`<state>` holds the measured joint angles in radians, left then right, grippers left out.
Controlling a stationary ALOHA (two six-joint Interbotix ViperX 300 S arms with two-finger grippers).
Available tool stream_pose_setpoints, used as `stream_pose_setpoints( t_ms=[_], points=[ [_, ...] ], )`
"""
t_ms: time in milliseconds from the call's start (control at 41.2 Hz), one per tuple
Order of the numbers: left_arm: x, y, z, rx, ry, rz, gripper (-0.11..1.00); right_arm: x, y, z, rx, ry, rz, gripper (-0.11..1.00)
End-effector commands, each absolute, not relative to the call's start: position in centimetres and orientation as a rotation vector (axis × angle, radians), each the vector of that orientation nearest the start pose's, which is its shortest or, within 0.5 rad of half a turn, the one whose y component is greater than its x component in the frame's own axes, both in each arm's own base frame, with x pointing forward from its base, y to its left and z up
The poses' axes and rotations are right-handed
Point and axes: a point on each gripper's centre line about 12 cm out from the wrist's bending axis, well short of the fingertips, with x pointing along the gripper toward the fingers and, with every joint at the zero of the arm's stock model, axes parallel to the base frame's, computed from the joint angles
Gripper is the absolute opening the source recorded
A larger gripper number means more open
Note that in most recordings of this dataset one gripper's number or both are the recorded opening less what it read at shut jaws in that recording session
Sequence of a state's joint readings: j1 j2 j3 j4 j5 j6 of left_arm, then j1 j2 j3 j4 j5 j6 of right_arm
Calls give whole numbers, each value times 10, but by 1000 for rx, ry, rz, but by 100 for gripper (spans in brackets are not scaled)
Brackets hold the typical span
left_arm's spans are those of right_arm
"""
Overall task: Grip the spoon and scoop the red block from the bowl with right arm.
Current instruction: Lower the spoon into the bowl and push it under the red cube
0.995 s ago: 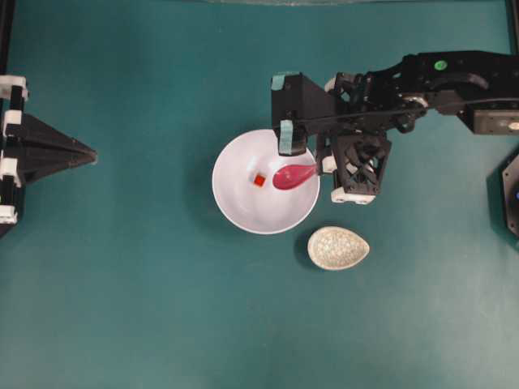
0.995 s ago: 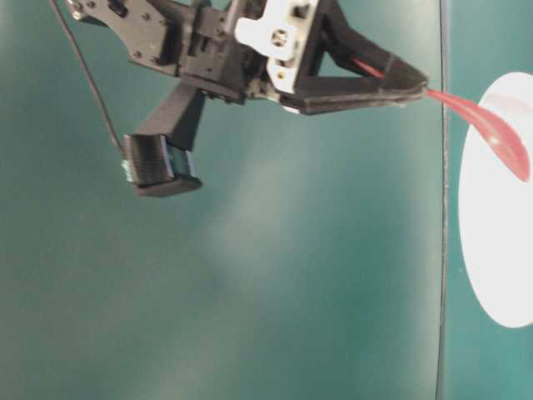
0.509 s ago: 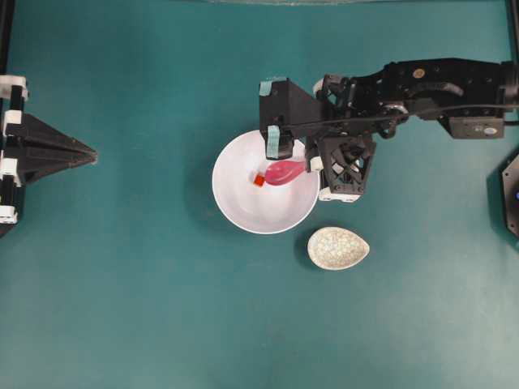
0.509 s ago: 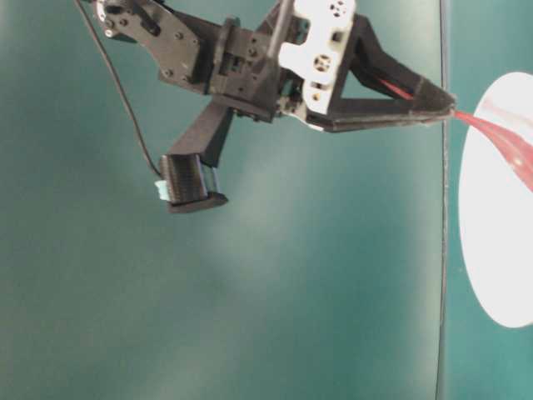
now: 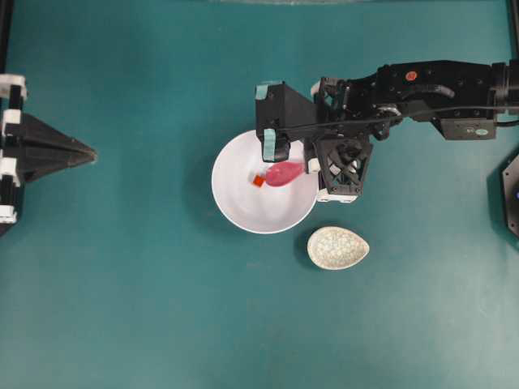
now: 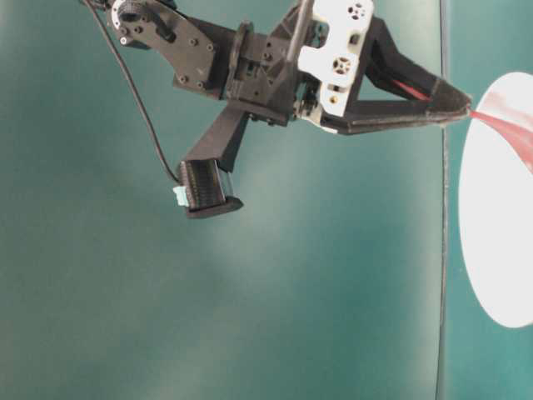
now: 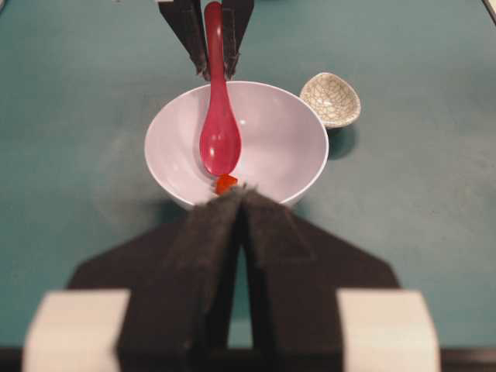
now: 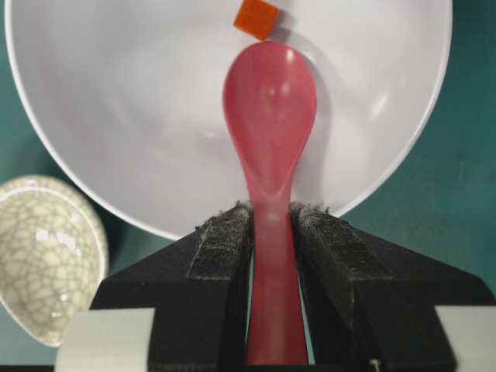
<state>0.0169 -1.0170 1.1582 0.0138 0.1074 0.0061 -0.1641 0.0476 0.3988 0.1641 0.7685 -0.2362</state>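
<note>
At the far left of the overhead view the left gripper [image 5: 91, 153] rests above the teal counter [image 5: 146, 308] with its jaws pressed together and nothing between them; its dark foam fingertips [image 7: 232, 203] meet in a thin line that points toward the large plain white round bowl [image 5: 235, 207]. Inside this bowl, just beyond the tip of the scoop, lies the tiny red-orange cube [image 5: 258, 181], touching or almost touching the scoop's front edge. The glossy pink-magenta soup spoon [image 8: 270, 116] reaches straight out of the right gripper [image 8: 271, 225], with its scoop low inside the bowl. The jaws of this gripper are narrowly parted and clamp the spoon's handle from both sides. To the side of these jaws, outside the bowl, a small speckled off-white oval dish [image 5: 338, 248] sits on the counter, near the bowl but apart from it.
</note>
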Motion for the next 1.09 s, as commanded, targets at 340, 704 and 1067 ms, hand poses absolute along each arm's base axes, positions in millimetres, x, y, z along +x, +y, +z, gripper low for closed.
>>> stream_pose_setpoints(
  t_ms=[340,704,1067],
  points=[
    [190,7,274,20,214,37,2,404,-46,198,42,1142,39,25],
    [190,7,274,20,214,37,2,405,-39,198,36,1140,56,25],
    [190,7,273,20,215,37,2,414,-38,202,33,1085,48,25]
  ],
)
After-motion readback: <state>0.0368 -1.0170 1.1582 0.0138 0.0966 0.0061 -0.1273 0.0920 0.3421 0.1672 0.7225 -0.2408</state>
